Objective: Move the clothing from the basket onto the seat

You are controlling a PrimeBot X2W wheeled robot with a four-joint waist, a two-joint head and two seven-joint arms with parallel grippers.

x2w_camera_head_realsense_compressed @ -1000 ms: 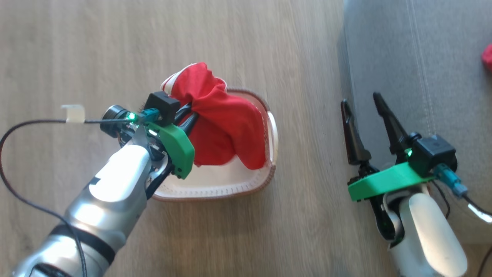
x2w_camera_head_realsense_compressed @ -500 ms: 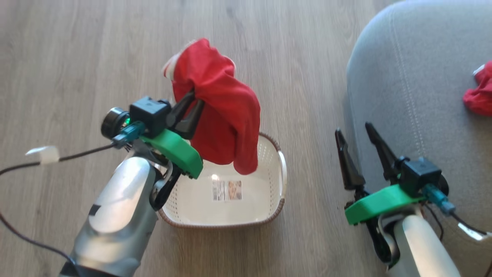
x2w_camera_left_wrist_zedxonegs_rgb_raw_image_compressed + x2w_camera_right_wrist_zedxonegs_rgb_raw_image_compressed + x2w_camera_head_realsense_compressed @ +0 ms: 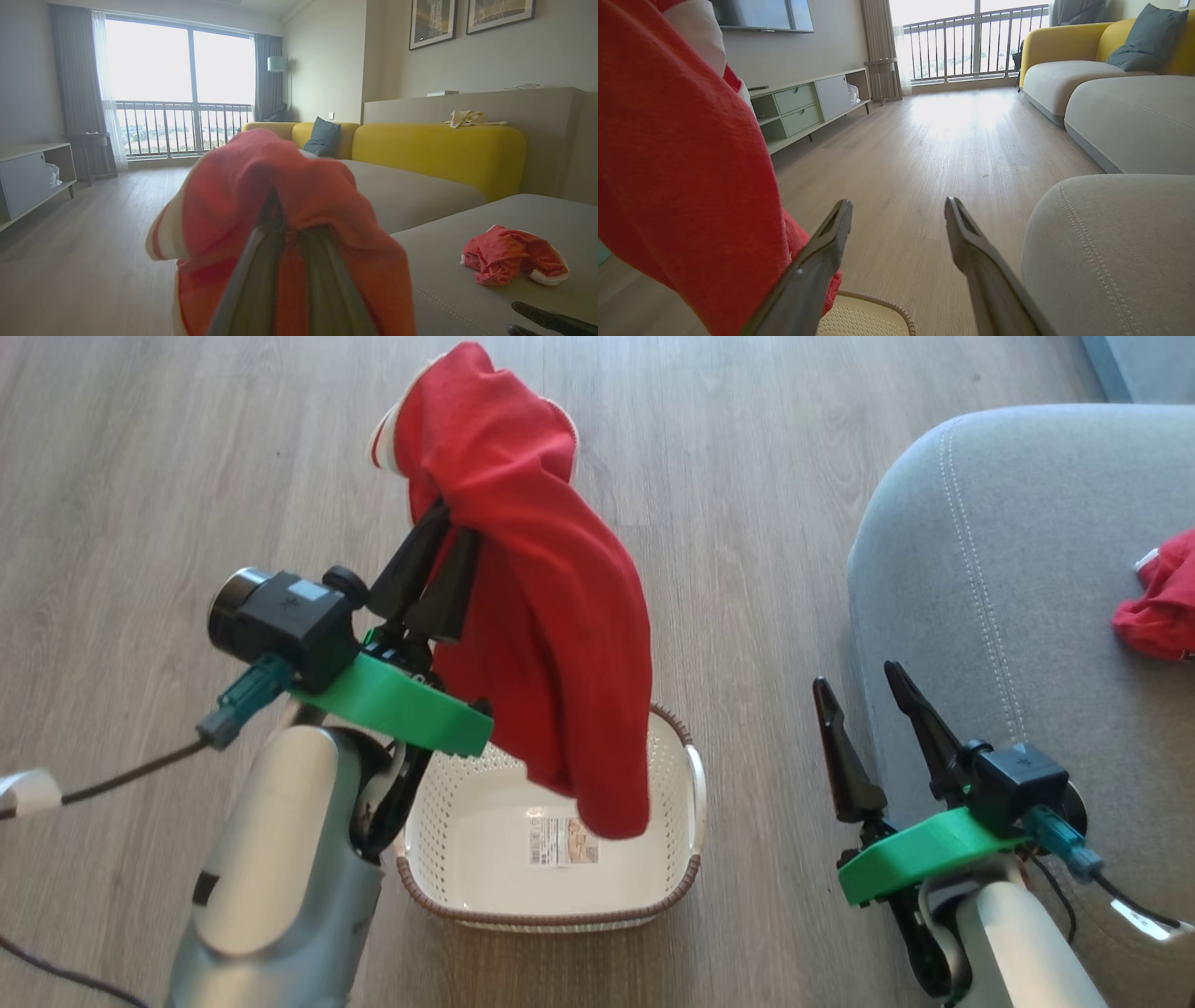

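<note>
Soft, light and limp, judging by the drape: held garment point(image 3: 551, 616), bright red matte cloth with white trim point(image 3: 381, 434) at the bunched top, pinched tight in the left jaws by a fold near its upper end, spilling over them and trailing down in one long loose tail above the basket point(image 3: 457, 821). No stiffness anywhere, no weight worth worrying about, nothing fragile; likely to swing and to snag rather than to slip (perforated plastic walls and a woven-look brown rim below the tail, both good at catching a hem). Best taken just as gripped here, on a thick gathered fold rather than a single thin layer or the trim edge. Basket otherwise bare inside as far as visible, down to the label sticker point(image 3: 563, 840) on its cream-white bottom; rounded rectangle, rigid-looking, standing on pale wood-grain floor point(image 3: 140, 523). Second garment point(image 3: 1158, 607) already lying crumpled on the seat point(image 3: 1008, 569), well apart from the basket, same red with a white edge. Seat itself broad, grey, fine-woven upholstery, rounded corner, lines of light stitching point(image 3: 976, 569), probably soft enough to take a dropped bundle without bounce or slide. Right jaws spread wide and holding nothing, hovering low between basket and seat, just beside the seat's curved edge. For the drop, probably enough to carry the bundle over the cushion and open up; tail apt to land last.
</note>
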